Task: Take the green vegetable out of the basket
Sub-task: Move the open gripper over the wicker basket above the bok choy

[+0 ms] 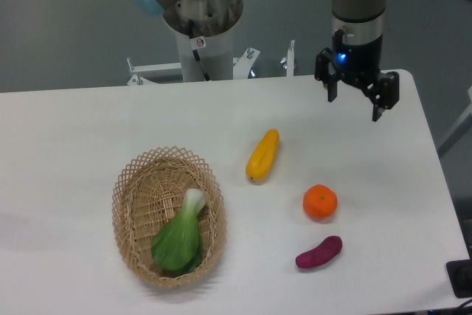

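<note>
The green vegetable (179, 235), with broad green leaves and a short white stem, lies inside the oval tan wicker basket (130, 191) at the front left of the white table. My gripper (355, 107) hangs open and empty above the table's far right part, well away from the basket, up and to the right of it.
A yellow squash (262, 155) lies in the table's middle. An orange (320, 202) and a purple sweet potato (318, 252) lie at the front right, below the gripper. The arm's base (200, 31) stands behind the table's far edge.
</note>
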